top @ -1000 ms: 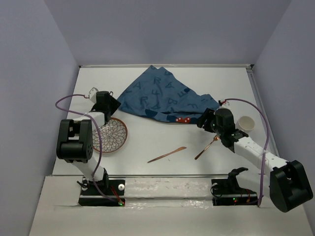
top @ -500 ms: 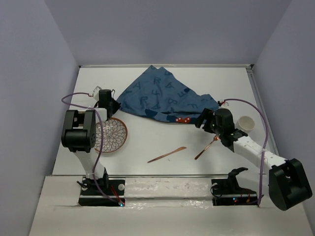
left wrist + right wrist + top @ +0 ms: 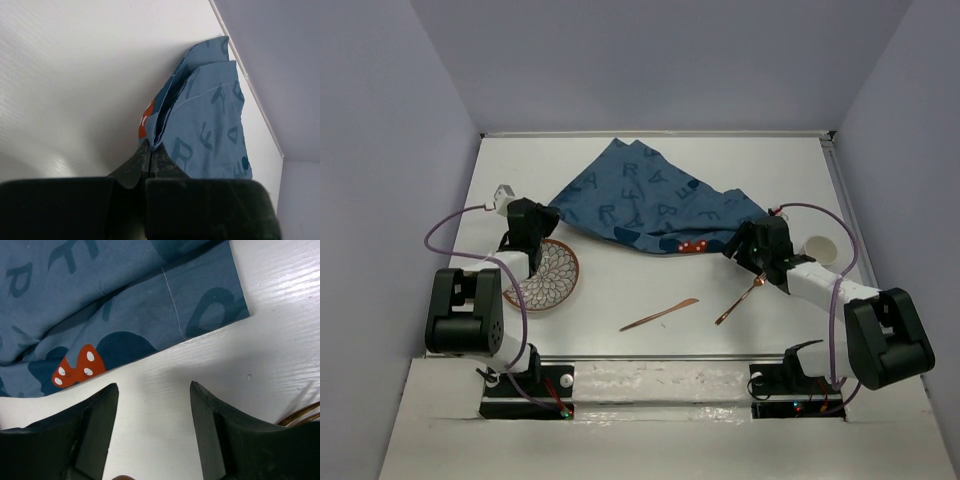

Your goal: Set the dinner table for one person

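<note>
The dinner table is a plain white top. On it lies a crumpled dark-blue placemat printed with letters. My left gripper is shut on the placemat's left corner, and in the left wrist view the left gripper pinches the folded blue placemat. My right gripper stands open just short of the placemat's right corner. The right wrist view has the right gripper over bare table, with the placemat's hem and a red bow print ahead of it.
A patterned plate lies beside the left arm. A copper knife and another copper utensil lie toward the front. A white cup stands behind the right forearm. Walls close in the table's back and sides.
My left gripper closed on the placemat's left corner and lifted it slightly. The right arm came down, bringing its open gripper to the placemat's right corner.
</note>
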Action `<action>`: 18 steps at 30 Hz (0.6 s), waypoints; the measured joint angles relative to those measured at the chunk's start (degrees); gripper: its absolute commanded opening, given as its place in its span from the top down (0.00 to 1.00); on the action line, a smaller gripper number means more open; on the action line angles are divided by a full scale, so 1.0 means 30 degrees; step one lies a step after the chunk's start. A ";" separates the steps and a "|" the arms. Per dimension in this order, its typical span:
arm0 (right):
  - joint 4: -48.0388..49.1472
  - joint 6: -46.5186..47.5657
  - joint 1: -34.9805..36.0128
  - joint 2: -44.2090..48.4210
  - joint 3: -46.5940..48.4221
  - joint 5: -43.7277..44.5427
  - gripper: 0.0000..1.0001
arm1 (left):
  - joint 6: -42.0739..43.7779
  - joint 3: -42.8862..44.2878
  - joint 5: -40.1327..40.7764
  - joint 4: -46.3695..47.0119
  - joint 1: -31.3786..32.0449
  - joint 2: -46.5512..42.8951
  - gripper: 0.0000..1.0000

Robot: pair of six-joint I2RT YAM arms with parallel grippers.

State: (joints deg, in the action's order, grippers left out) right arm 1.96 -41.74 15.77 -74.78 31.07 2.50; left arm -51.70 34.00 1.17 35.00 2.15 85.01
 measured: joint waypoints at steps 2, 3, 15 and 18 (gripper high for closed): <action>0.0007 -0.0430 0.0000 -0.0109 -0.0007 0.0117 0.42 | -0.0189 -0.0408 -0.0073 0.0423 0.0029 -0.0124 1.00; 0.0015 -0.0714 0.0000 -0.0117 -0.0015 0.0313 0.42 | -0.0357 -0.0692 -0.0080 0.0648 0.0117 -0.0240 1.00; 0.0692 -0.3016 -0.0590 -0.2506 0.0721 0.2645 0.43 | -0.1180 -0.2375 0.0612 0.2426 0.2106 -0.3024 1.00; 0.1027 -0.3541 -0.0787 -0.2929 0.0925 0.3257 0.50 | -0.1319 -0.2601 0.0823 0.2616 0.2382 -0.3439 1.00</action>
State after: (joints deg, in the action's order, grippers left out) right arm 5.04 -52.36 13.41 -83.57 33.85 12.27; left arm -55.66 26.20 3.64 42.85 9.30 74.70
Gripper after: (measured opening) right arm 0.564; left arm 0.026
